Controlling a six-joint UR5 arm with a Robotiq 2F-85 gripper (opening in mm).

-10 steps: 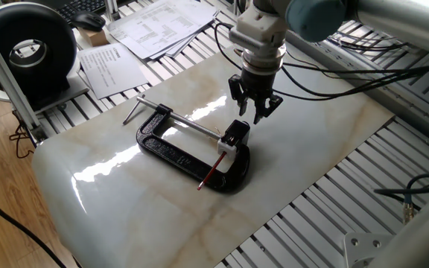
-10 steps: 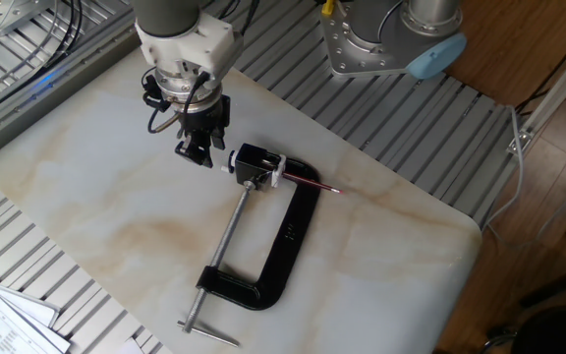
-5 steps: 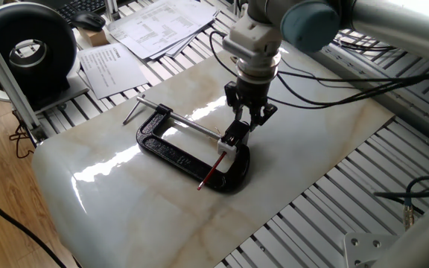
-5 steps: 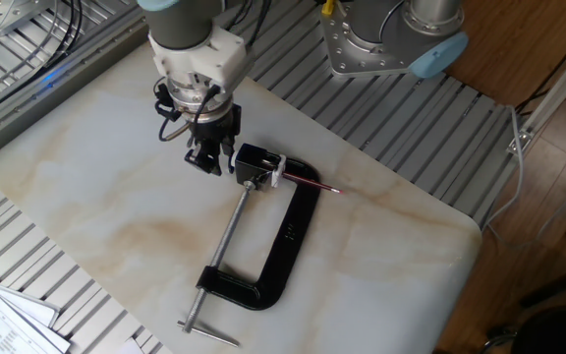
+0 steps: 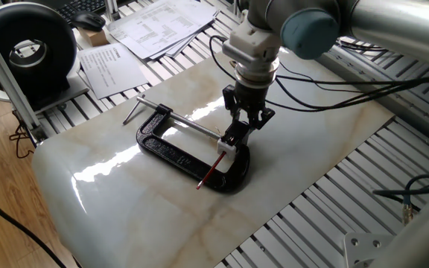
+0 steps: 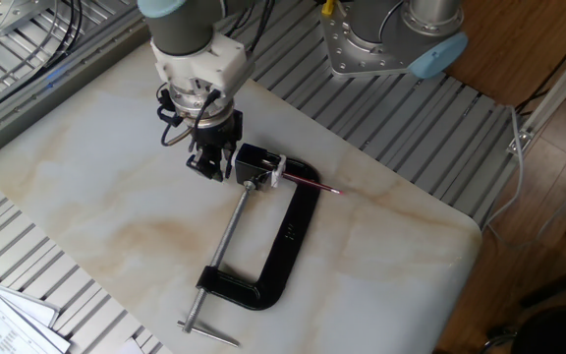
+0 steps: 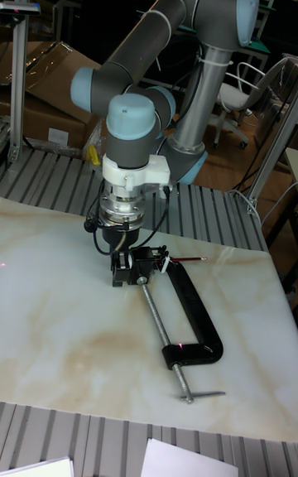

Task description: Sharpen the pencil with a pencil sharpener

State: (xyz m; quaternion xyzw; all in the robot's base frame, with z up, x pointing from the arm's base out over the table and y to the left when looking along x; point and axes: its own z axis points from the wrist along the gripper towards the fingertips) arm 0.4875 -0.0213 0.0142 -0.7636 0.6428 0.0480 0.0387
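Note:
The pencil sharpener (image 5: 234, 141) (image 6: 256, 162) (image 7: 152, 260) is a small block with a black body and a white end at the pencil, held between the jaw and screw of a black C-clamp (image 5: 176, 153) (image 6: 285, 246) (image 7: 195, 315). The short red pencil (image 5: 210, 173) (image 6: 312, 183) (image 7: 189, 259) sticks out of its one side, lying over the clamp's frame. My gripper (image 5: 243, 125) (image 6: 211, 163) (image 7: 124, 272) hangs low at the sharpener's opposite end, close against it. Its fingers look open, with nothing seen between them. Whether they touch the sharpener is unclear.
The clamp's long silver screw rod (image 6: 224, 248) and its T-handle (image 5: 134, 109) run across the marble slab (image 6: 96, 197). Papers (image 5: 151, 26) and a black round device (image 5: 28, 48) lie beyond the slab's edge. The arm's cables (image 5: 326, 74) trail to the right.
My gripper has come down and sideways toward the sharpener, from hanging above and beside it to sitting close at its end. The sharpener, pencil and clamp have not moved.

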